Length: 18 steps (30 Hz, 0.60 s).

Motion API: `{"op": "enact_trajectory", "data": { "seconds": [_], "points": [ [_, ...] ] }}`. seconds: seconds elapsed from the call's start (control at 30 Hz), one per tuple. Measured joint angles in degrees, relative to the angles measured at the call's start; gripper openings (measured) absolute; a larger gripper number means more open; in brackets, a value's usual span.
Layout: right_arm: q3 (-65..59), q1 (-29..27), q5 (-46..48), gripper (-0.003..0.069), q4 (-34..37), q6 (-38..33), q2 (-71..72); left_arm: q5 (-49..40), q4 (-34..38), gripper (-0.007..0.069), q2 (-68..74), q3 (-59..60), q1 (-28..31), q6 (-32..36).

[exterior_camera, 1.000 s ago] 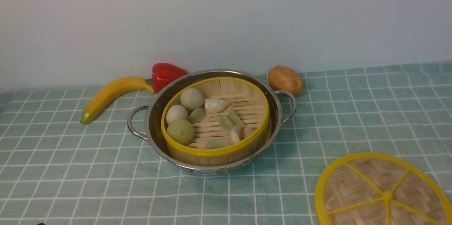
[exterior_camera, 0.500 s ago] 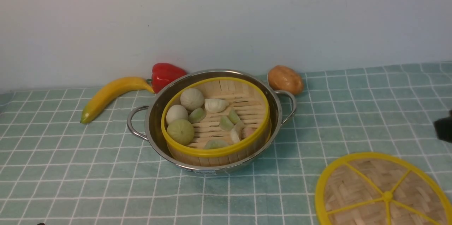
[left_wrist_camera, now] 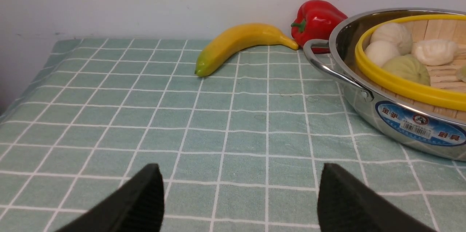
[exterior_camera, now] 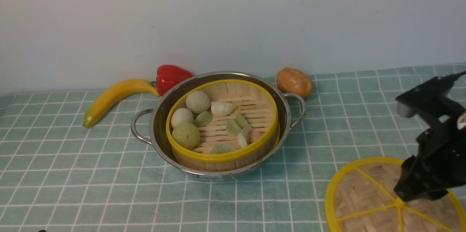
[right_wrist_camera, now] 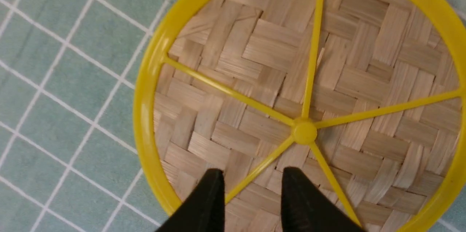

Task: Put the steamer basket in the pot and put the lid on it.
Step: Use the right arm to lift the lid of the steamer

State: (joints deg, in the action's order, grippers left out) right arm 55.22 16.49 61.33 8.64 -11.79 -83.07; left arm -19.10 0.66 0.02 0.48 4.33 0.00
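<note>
The steamer basket (exterior_camera: 221,157) with pale buns and dumplings sits inside the steel pot (exterior_camera: 159,115), slightly tilted. In the left wrist view the pot (left_wrist_camera: 364,110) and the basket's rim (left_wrist_camera: 397,87) lie off to one side. The woven lid (exterior_camera: 360,195) lies flat on the cloth at the front right. My right gripper (exterior_camera: 403,193) hangs over the lid's middle. It is part open well above the lid (right_wrist_camera: 255,57), and in the right wrist view a yellow spoke runs between its fingertips (right_wrist_camera: 253,174). My left gripper (left_wrist_camera: 240,168) is open over bare cloth, holding nothing.
A banana (exterior_camera: 113,97) and a red pepper (exterior_camera: 171,76) lie behind the pot on the left, close to the wall. A brown potato (exterior_camera: 294,82) sits behind the pot's right handle (exterior_camera: 299,110). Checked green cloth covers the table.
My right arm has come in from the right edge and dropped over the lid. The pot, the basket and the lid have stayed put.
</note>
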Motion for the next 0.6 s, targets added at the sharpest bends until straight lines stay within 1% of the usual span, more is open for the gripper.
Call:
{"op": "enact_trajectory", "data": {
  "seconds": [0.27, 0.6],
  "points": [
    [5.41, 0.57, 1.83, 0.024, -3.62, 5.84, -8.68, 0.0, 0.0, 0.0524, 0.0, 0.0, 0.0, 0.0],
    [5.64, 0.57, 3.69, 0.024, -4.45, 7.68, -12.98, 0.0, 0.0, 0.0524, 0.0, 0.0, 0.0, 0.0]
  ]
}}
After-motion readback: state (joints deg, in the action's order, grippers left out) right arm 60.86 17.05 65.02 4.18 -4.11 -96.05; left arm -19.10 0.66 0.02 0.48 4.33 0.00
